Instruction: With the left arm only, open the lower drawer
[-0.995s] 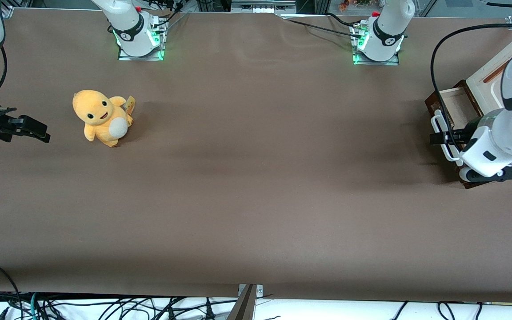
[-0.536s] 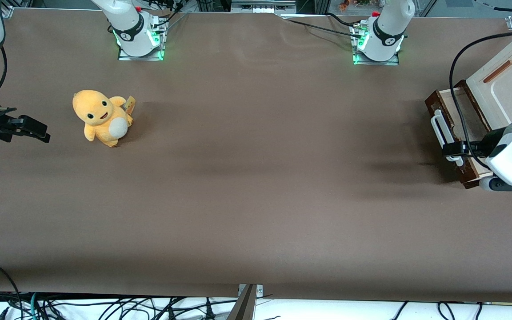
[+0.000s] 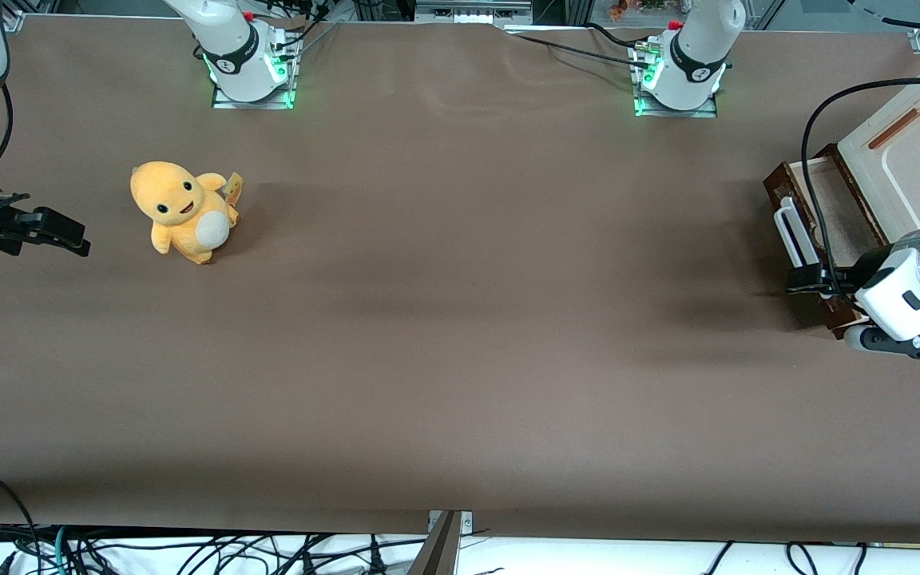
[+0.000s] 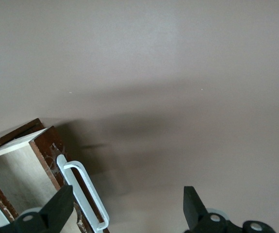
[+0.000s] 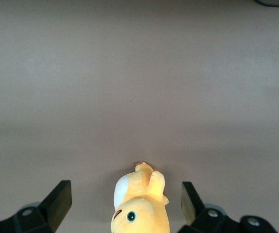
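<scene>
The lower drawer (image 3: pixel 839 209) stands pulled out at the working arm's end of the table, with its pale inside showing and its dark brown front facing the table's middle. Its white bar handle (image 3: pixel 791 230) is free. My left arm's gripper (image 3: pixel 803 279) hovers over the end of the drawer front nearer the front camera. In the left wrist view the gripper (image 4: pixel 127 208) is wide open and empty. The handle (image 4: pixel 83 191) lies just inside one finger (image 4: pixel 59 208), and the drawer's inside (image 4: pixel 18 167) shows beside it.
A cream panel with an orange-brown bar (image 3: pixel 895 156) sits on top of the drawer unit. A yellow plush toy (image 3: pixel 182 212) stands far off toward the parked arm's end. Two arm bases (image 3: pixel 246 60) (image 3: pixel 680 68) stand at the table's back edge.
My gripper has left the middle of the handle and moved nearer the front camera, to the end of the drawer front. The drawer stays pulled out.
</scene>
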Controlling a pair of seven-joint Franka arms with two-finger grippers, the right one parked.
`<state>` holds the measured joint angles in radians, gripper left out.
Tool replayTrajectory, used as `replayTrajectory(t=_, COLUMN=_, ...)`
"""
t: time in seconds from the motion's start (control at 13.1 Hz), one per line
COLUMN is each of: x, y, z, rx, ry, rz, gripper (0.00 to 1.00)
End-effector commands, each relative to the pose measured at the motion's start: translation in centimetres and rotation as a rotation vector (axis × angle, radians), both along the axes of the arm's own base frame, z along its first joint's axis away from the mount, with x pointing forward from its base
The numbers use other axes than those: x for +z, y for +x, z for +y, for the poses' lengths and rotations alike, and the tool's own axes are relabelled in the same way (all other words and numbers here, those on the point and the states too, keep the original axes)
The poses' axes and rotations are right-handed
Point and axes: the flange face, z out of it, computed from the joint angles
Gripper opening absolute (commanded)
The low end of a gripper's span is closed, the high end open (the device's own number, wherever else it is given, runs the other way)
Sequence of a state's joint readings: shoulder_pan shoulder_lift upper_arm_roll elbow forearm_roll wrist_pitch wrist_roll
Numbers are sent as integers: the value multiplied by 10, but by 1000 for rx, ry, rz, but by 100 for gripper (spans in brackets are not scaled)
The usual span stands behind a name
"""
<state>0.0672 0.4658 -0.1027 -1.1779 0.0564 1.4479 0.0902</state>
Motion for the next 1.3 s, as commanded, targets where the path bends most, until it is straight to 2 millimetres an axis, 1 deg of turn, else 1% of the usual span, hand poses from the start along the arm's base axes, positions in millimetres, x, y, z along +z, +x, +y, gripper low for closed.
replayTrajectory(t=0.0, x=13, y=-7, z=4, rx=-35, ry=-69, rz=-19, gripper=100)
replayTrajectory(t=0.23, x=12, y=-5, z=-1, rx=-32, ry=-119, rz=-26, gripper=100)
replayTrajectory(t=0.38, x=16, y=-5, z=0, rx=-32, ry=-124, rz=-33, gripper=100)
replayTrajectory(t=0.46, x=15, y=-5, z=2, rx=-32, ry=-107, rz=-32, gripper=100)
replayTrajectory(t=0.54, x=16, y=-5, z=9, rx=-26, ry=-90, rz=-33, gripper=100)
replayTrajectory(t=0.61, x=19, y=-4, z=18, rx=-14, ry=-81, rz=-43, gripper=100)
replayTrajectory(t=0.69, x=20, y=-3, z=22, rx=-9, ry=-74, rz=-63, gripper=100)
replayTrajectory(t=0.77, x=27, y=-4, z=27, rx=-10, ry=-44, rz=-77, gripper=100)
replayTrajectory(t=0.84, x=36, y=-7, z=29, rx=-11, ry=-15, rz=-92, gripper=100)
replayTrajectory(t=1.15, x=38, y=-7, z=33, rx=-3, ry=15, rz=-99, gripper=100)
replayTrajectory(t=1.22, x=38, y=-7, z=38, rx=-4, ry=36, rz=-100, gripper=100)
